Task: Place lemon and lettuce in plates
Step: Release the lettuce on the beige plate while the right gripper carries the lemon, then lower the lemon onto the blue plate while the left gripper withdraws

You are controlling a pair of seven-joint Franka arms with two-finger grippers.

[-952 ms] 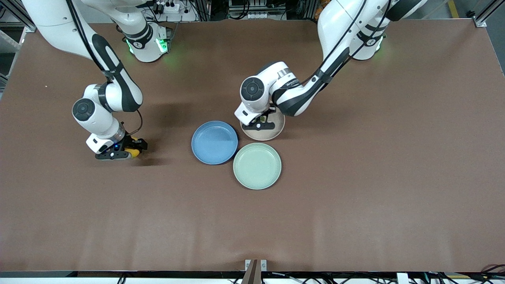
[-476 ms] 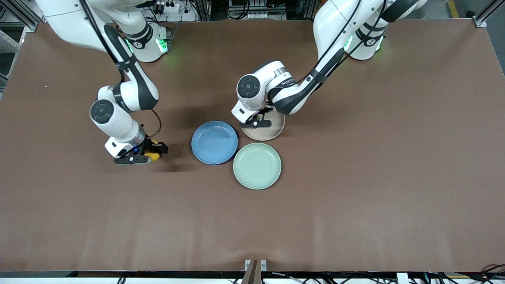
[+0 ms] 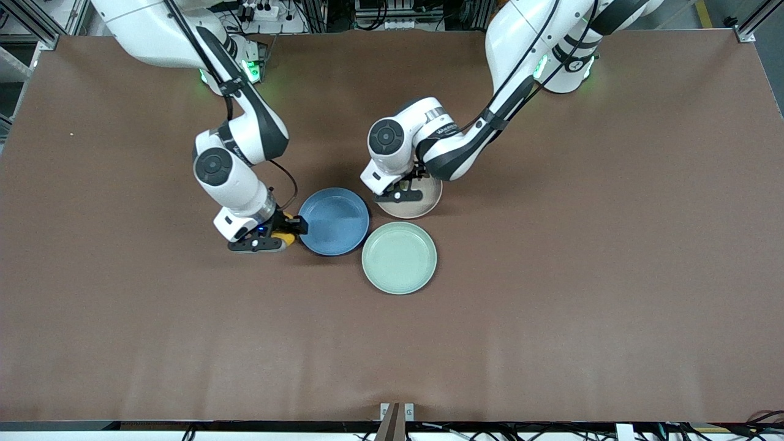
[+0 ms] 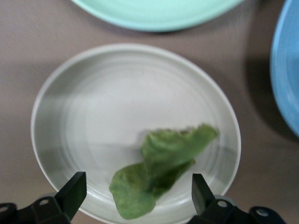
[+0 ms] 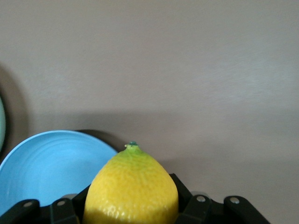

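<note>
My right gripper (image 3: 269, 239) is shut on the yellow lemon (image 3: 283, 237) and holds it low over the table, right beside the rim of the blue plate (image 3: 334, 220). The right wrist view shows the lemon (image 5: 133, 186) between the fingers, with the blue plate (image 5: 42, 163) close by. My left gripper (image 3: 401, 195) hangs open over the beige-pink plate (image 3: 424, 205). In the left wrist view the green lettuce (image 4: 161, 168) lies in that plate (image 4: 117, 102), free between the spread fingers of the left gripper (image 4: 136, 191). In the front view the left hand hides the lettuce.
A pale mint-green plate (image 3: 399, 257) lies nearer the front camera, close to the other two plates; it also shows in the left wrist view (image 4: 154, 11). The blue plate's edge (image 4: 287, 70) shows there too. Brown table surface surrounds the plates.
My right arm has carried the lemon from the right arm's end of the table up to the blue plate's rim. My left gripper has stayed over the beige-pink plate.
</note>
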